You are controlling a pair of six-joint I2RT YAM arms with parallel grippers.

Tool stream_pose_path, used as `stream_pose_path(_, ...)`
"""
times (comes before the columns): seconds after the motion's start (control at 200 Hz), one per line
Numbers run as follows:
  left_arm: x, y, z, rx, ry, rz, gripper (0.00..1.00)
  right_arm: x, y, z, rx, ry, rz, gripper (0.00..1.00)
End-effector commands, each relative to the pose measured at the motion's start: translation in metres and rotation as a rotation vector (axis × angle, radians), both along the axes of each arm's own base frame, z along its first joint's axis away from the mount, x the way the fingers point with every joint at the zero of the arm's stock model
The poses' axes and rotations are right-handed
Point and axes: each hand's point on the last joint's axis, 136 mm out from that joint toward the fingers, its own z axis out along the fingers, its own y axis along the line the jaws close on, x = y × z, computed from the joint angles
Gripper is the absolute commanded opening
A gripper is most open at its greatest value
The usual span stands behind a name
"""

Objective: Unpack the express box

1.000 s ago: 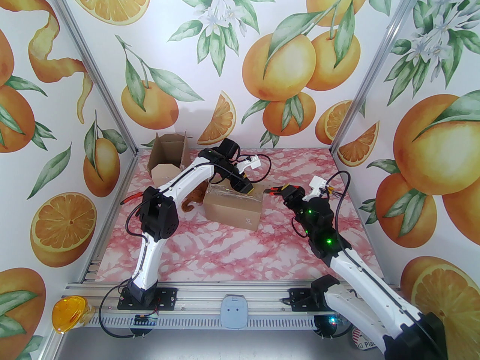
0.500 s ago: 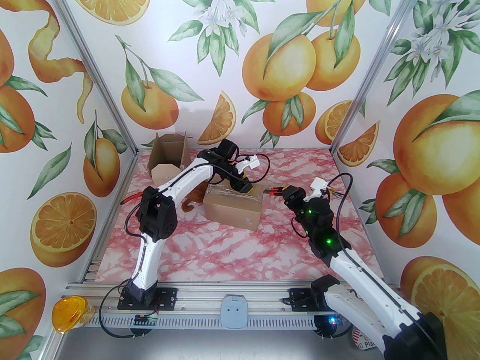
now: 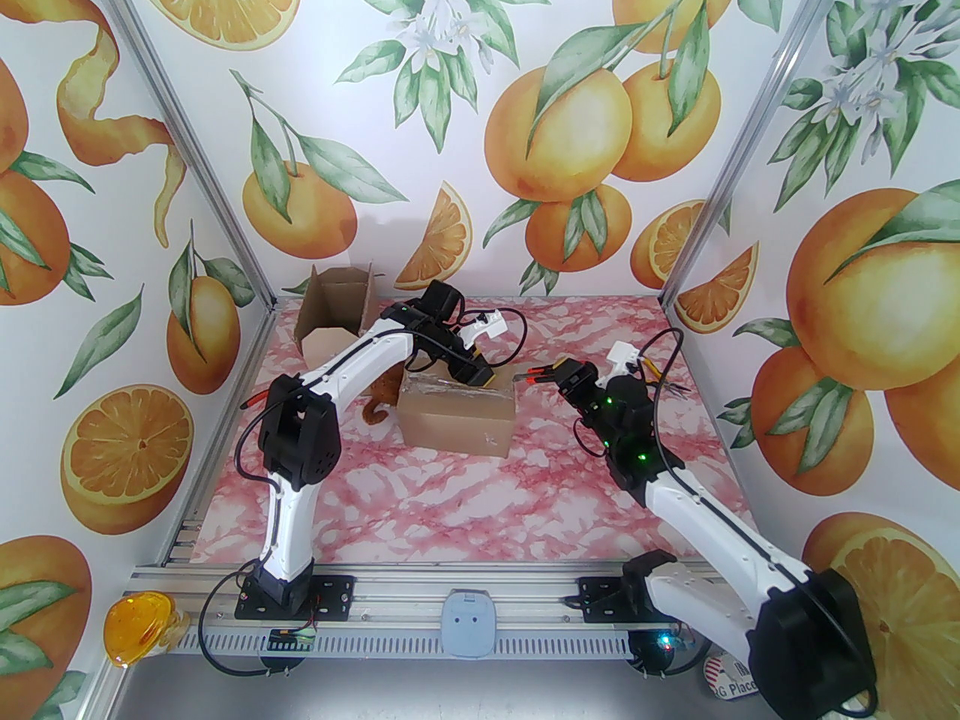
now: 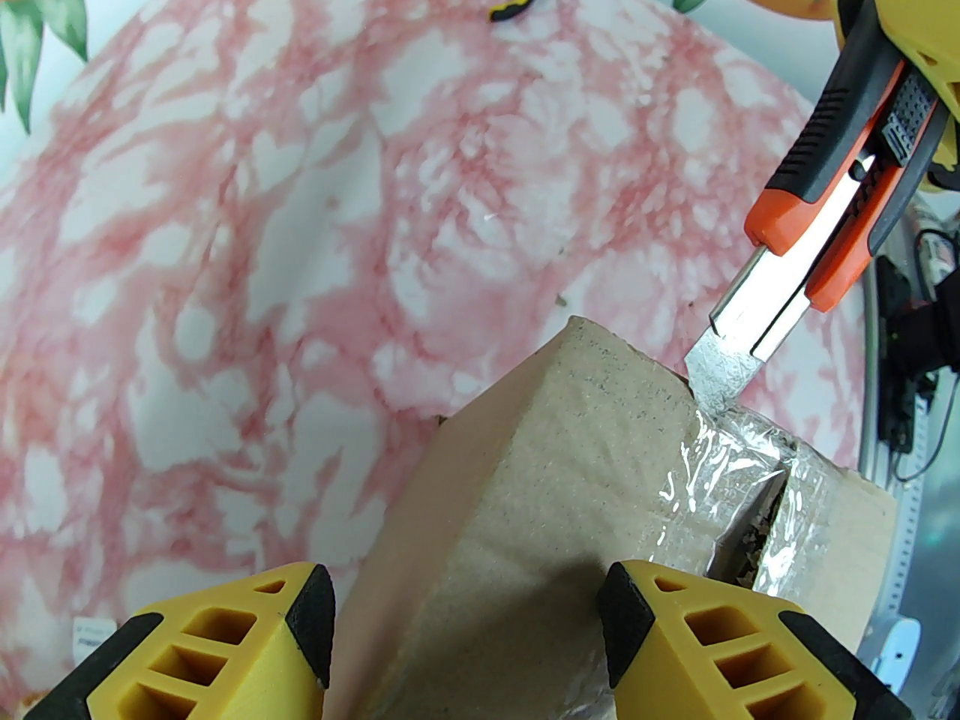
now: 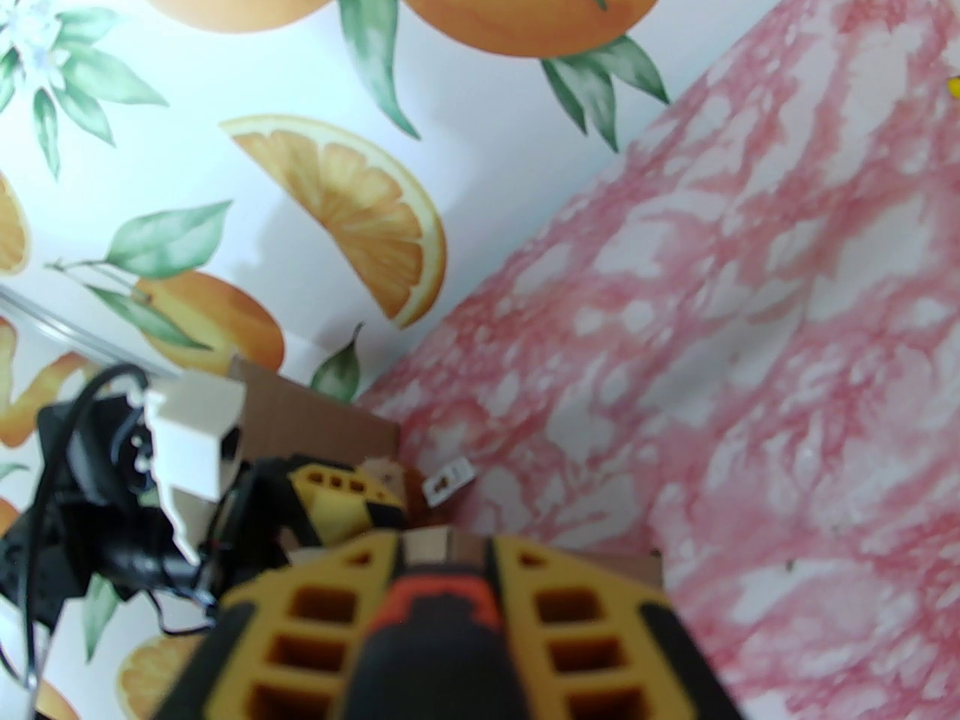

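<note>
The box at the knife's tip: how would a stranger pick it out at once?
On the pink marbled table, look near the middle. The sealed cardboard box lies there, with an orange utility knife at its corner. Unlike the open box in the far left corner, its top is closed under shiny clear tape.

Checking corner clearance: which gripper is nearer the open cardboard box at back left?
Left. The left gripper is over the taped box, right of the open box; the right gripper, holding a knife, is farther right.

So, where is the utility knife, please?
Top view, mid-table: the utility knife is in the right pincer, blade against the taped box, at its right end.
</note>
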Motion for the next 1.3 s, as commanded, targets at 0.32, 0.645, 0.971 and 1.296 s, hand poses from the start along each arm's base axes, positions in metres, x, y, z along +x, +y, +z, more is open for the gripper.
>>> stream_pose_path(0.32, -0.020, 0.021, -0.047, 0.123, 0.141, 0.098, 0.67, -0.025, 0.023, -0.008, 0.006, 0.035, 0.148, 0.00)
stream_pose_path(0.645, -0.002, 0.029, -0.041, 0.078, 0.174, 0.157, 0.66, -0.041, 0.021, -0.010, -0.140, 0.078, 0.197, 0.00)
stream_pose_path(0.971, 0.006, 0.033, -0.032, 0.065, 0.166, 0.173, 0.67, -0.046, 0.020, -0.013, -0.165, 0.106, 0.200, 0.00)
stream_pose_path(1.296, -0.012, 0.032, 0.047, 0.108, -0.227, 0.049, 1.00, -0.035, 0.021, -0.006, -0.150, 0.091, 0.180, 0.00)
